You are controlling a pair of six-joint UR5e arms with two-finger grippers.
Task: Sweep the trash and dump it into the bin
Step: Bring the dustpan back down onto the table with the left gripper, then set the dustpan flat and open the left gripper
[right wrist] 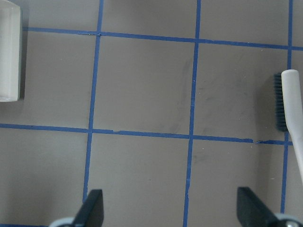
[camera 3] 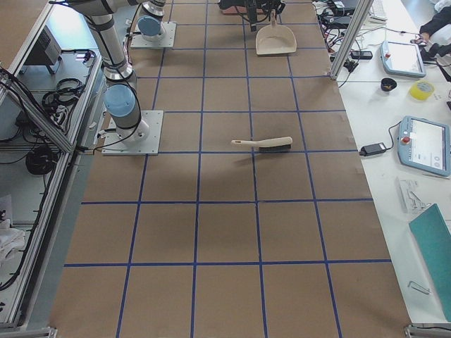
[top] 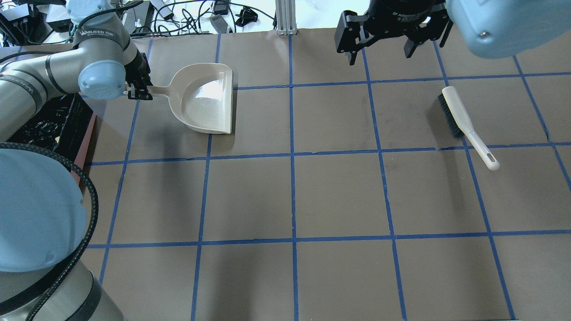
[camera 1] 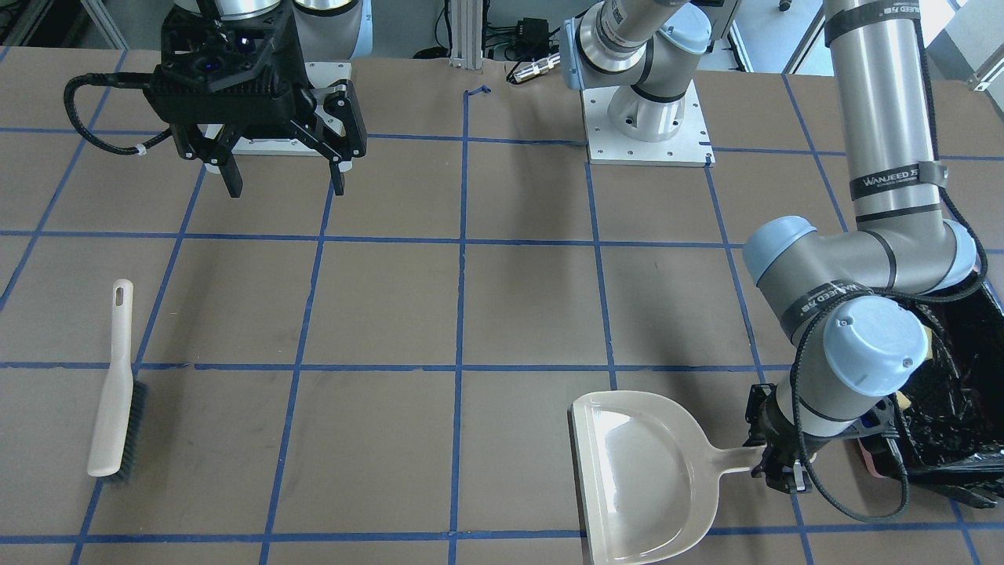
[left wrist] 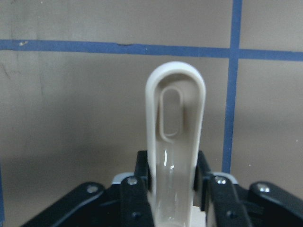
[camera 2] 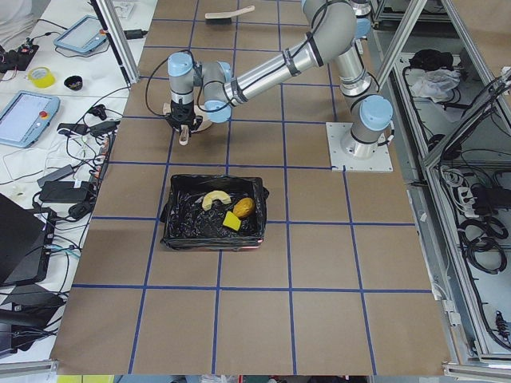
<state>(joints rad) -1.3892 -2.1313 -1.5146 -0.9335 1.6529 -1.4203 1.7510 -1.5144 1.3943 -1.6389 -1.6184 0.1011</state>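
The three trash pieces lie inside the bin point(camera 2: 177, 233): a curved tan pastry piece point(camera 2: 214, 199), a golden-brown lump point(camera 2: 244, 207) and a yellow wedge point(camera 2: 231, 221). The bin, pink with a black bag, also shows in the front view point(camera 1: 961, 416) and overhead point(top: 58, 127). My left gripper point(camera 1: 780, 463) is shut on the handle point(left wrist: 175, 142) of the beige dustpan point(top: 203, 98), which is held empty above the table beside the bin. My right gripper point(top: 379, 55) is open and empty, raised above the table. The brush point(top: 464, 122) lies flat, apart from it.
The brush point(camera 1: 118, 392) lies well in from the table edge on my right side. Blue tape lines grid the brown table. The arm bases point(camera 1: 647, 118) stand at the near edge. Tablets and cables lie on a side table point(camera 3: 416, 141).
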